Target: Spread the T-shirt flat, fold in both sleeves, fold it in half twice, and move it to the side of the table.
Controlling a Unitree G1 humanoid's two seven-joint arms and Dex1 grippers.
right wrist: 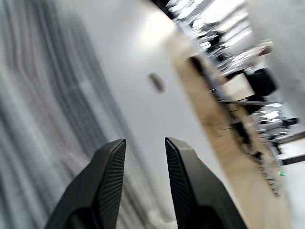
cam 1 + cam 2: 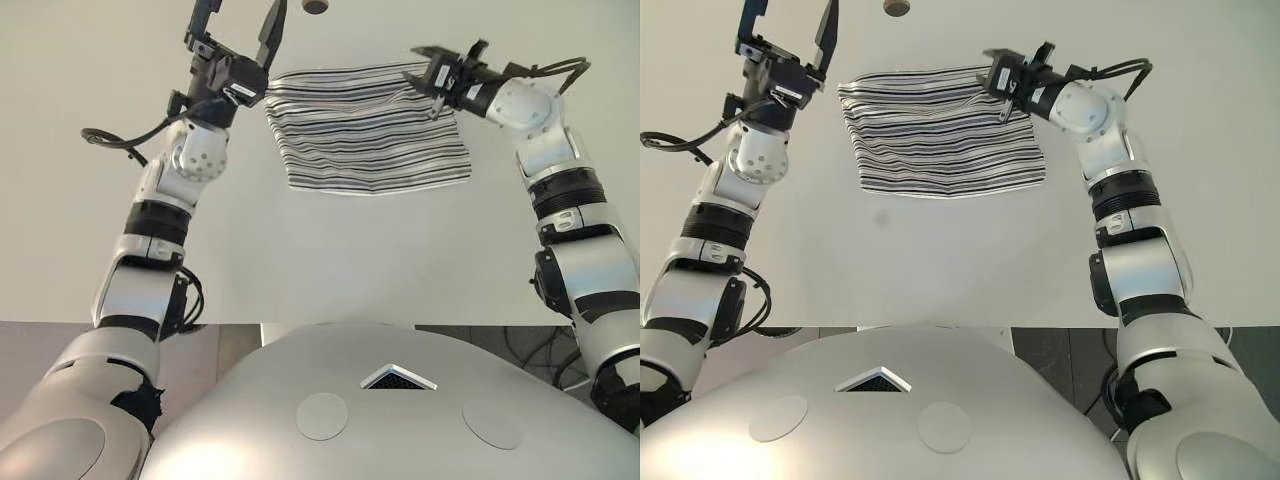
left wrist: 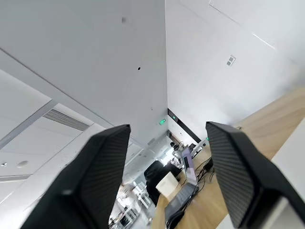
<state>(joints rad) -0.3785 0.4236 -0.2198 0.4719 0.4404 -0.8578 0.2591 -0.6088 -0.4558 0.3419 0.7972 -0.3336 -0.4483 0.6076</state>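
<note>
Black-and-white striped fabric T-shirt (image 2: 370, 130) lies folded square, far centre of white table (image 2: 330, 250). Left gripper (image 2: 242, 15) raised beside it, spread wide, empty, apparently keeping clear. Right gripper (image 1: 145, 143) over far-right corner, narrowly parted, holding nothing, seemingly positioned to take that corner.

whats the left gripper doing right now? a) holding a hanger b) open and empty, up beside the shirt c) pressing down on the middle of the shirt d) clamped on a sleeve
B: the left gripper has its fingers spread wide with nothing between them, and it sits just off the left edge of the striped T-shirt, not touching the cloth.
</note>
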